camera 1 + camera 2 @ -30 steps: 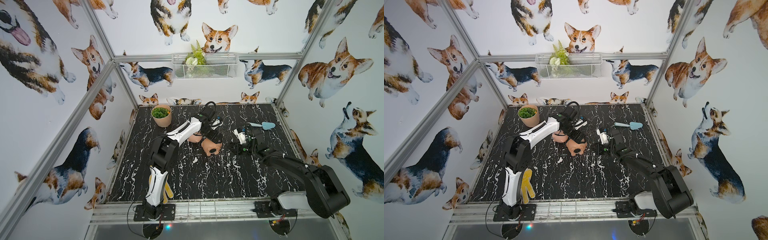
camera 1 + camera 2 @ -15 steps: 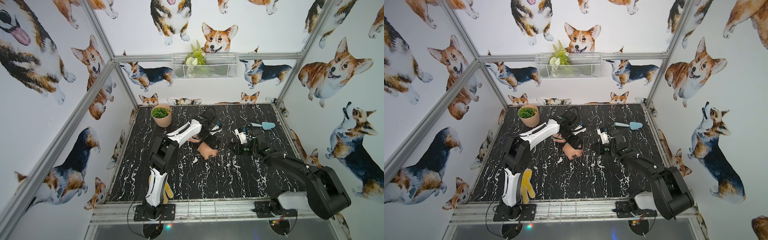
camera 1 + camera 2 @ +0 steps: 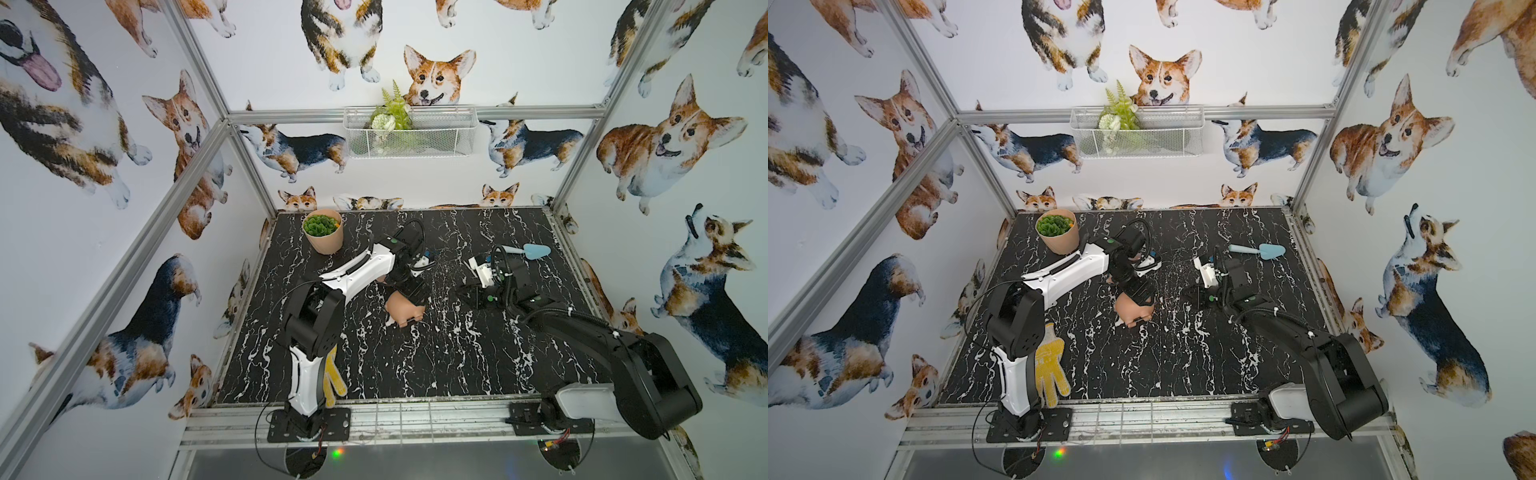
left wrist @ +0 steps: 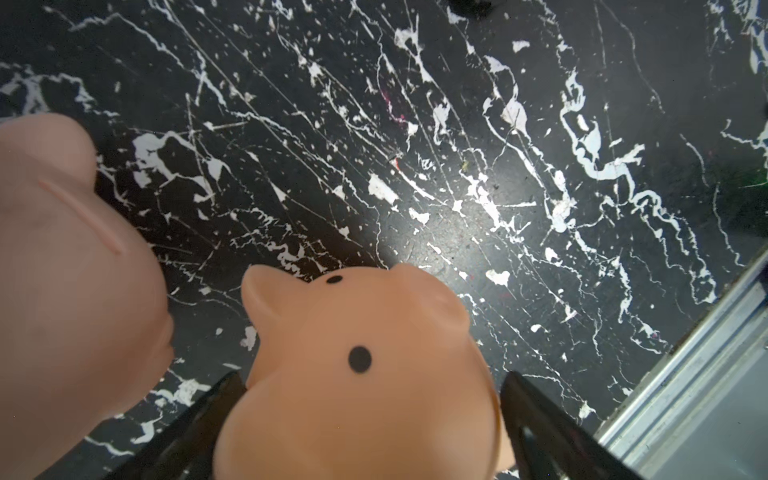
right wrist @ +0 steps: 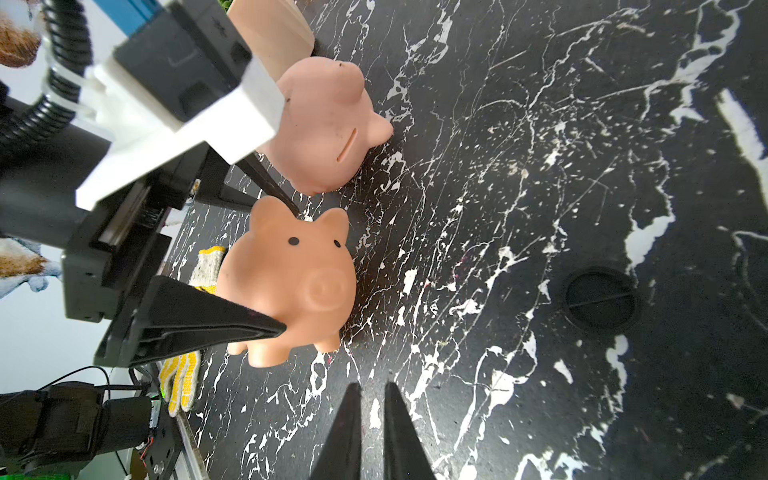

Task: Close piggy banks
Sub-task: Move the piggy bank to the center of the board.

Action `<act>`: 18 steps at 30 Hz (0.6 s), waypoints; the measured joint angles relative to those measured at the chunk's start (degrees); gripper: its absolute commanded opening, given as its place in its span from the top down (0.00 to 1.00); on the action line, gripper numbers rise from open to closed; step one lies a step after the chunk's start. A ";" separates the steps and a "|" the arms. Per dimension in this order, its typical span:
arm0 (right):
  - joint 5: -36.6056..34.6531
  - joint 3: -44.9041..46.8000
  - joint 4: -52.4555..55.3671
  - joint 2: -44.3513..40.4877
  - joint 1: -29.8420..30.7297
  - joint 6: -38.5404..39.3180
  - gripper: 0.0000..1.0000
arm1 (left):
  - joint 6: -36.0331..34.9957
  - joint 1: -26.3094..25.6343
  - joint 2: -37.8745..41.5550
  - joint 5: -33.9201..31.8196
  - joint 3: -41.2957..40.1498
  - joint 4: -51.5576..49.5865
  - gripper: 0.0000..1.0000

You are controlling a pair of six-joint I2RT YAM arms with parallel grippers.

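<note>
The darker tan-pink piggy bank (image 3: 403,309) (image 3: 1131,309) is held tipped, its feet toward the front, near the table's middle. My left gripper (image 3: 411,291) (image 4: 370,378) (image 5: 286,268) reaches down over it, one black finger (image 5: 249,324) against each flank, shut on it. The pale pink piggy bank (image 5: 324,124) (image 4: 62,270) stands just behind, slot up, mostly hidden under the left arm in both top views. A round black plug (image 5: 600,298) lies loose on the table. My right gripper (image 3: 461,293) (image 5: 370,386) hovers to the right of the tan pig, shut, holding nothing.
A peach plant pot (image 3: 324,232) stands at the back left. A blue trowel (image 3: 528,250) lies at the back right. A yellow-white glove (image 3: 1050,370) lies by the left arm's base. A wire basket (image 3: 409,133) hangs on the back wall.
The tan pig and my left gripper have shifted toward the front left. The left jaws have stayed shut on the pig. The right arm has barely moved.
</note>
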State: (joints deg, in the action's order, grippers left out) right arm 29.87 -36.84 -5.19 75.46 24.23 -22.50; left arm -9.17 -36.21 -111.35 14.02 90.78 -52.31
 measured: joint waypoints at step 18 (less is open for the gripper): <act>-0.55 -0.63 2.95 -1.92 0.00 0.22 0.86 | 0.61 6.45 10.36 -6.40 -12.98 -1.51 0.02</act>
State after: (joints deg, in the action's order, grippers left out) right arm 29.32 -37.47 -2.24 73.54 24.23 -22.28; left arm -8.56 -29.76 -100.99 7.62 77.80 -53.82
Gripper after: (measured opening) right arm 0.144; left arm 0.982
